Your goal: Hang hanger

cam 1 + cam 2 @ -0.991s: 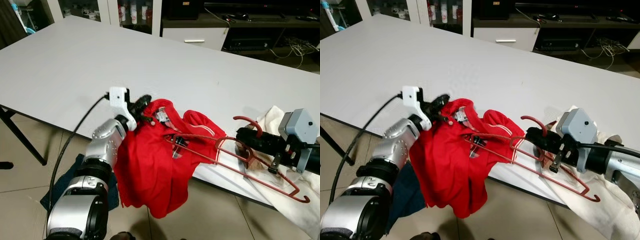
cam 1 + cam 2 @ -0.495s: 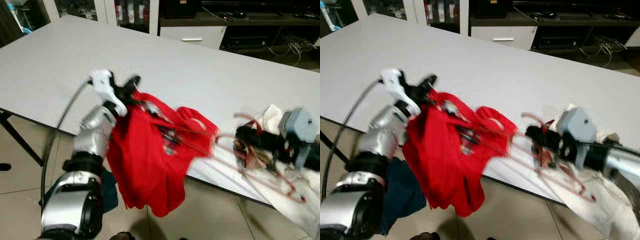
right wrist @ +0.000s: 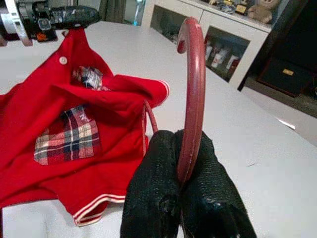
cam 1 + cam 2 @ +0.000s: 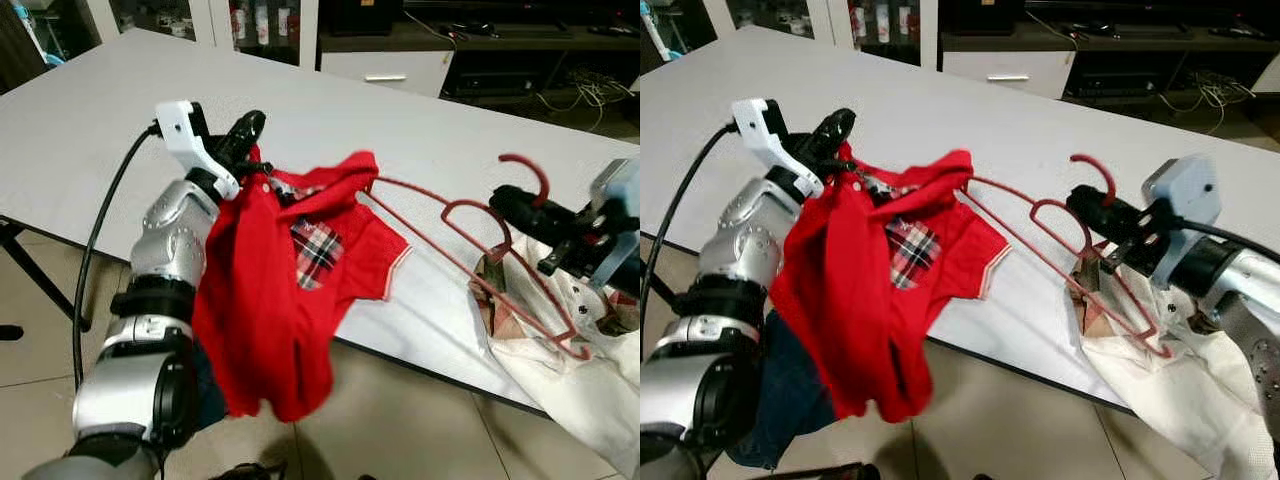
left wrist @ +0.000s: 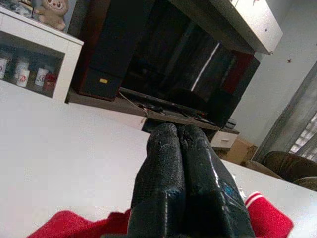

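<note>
Red hanger (image 4: pixel 470 262), held above the white table (image 4: pixel 120 120), its stem clamped between the fingers of the right gripper (image 3: pixel 184 171); its far end reaches under the red shirt (image 4: pixel 280 290). Left gripper (image 4: pixel 243 133), fingers pressed together on the shirt's collar, lifts the garment over the table edge. White cloth (image 4: pixel 570 370) lies below the right arm.

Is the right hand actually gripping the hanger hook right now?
Touching. In the right wrist view, the right hand has its black fingers closed on the stem of the red hanger, whose hook rises above them.
</note>
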You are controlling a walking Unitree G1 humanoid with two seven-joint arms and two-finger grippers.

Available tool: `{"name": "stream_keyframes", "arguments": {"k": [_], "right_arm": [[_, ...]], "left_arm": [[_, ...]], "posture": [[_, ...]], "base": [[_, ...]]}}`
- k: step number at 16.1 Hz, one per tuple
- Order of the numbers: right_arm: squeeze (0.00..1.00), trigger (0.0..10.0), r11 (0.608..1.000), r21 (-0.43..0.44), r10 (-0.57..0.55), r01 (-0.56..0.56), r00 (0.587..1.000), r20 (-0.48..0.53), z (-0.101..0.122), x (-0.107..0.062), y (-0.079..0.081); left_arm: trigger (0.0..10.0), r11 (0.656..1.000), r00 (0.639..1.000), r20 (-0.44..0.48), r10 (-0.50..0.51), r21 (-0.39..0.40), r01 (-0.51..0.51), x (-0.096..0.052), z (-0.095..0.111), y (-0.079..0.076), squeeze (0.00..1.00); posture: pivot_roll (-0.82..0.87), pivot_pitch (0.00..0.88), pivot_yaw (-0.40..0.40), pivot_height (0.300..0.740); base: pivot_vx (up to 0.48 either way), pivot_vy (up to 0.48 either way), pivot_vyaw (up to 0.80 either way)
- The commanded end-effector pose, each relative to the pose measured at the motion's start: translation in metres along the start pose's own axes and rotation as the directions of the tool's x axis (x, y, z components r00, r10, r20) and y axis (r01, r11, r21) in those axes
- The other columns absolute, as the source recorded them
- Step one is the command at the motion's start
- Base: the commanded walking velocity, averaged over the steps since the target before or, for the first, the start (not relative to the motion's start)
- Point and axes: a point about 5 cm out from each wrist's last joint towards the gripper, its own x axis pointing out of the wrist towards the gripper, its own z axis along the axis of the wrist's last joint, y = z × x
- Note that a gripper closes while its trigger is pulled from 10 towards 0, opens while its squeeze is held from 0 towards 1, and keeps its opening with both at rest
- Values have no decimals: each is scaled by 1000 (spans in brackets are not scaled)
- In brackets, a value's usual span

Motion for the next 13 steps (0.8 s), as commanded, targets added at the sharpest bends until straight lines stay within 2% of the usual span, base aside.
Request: {"name": "stream_keyframes", "arguments": {"k": [1,6,10,13], "right_arm": [[0,10000,1000,0,-25,25,999,24,6,-4,-4],[0,10000,994,-37,107,-106,994,18,10,-16,7],[0,10000,998,-49,48,-47,999,24,18,-17,-11],[0,10000,1000,-2,3,-3,997,73,24,-18,-23]], "left_arm": [[0,1000,1000,17,-11,20,11,5,8,-2,0],[0,996,1000,0,-27,82,27,14,22,3,0],[0,995,1000,8,-26,96,26,15,24,4,0],[0,998,1000,-12,-26,63,27,8,2,1,0]], "posture": [[0,104,-32,740],[-8,94,-40,740],[-6,88,-53,740],[-1,85,-67,740]], "base": [[0,0,0],[0,0,0],[0,0,0],[0,0,0]]}}
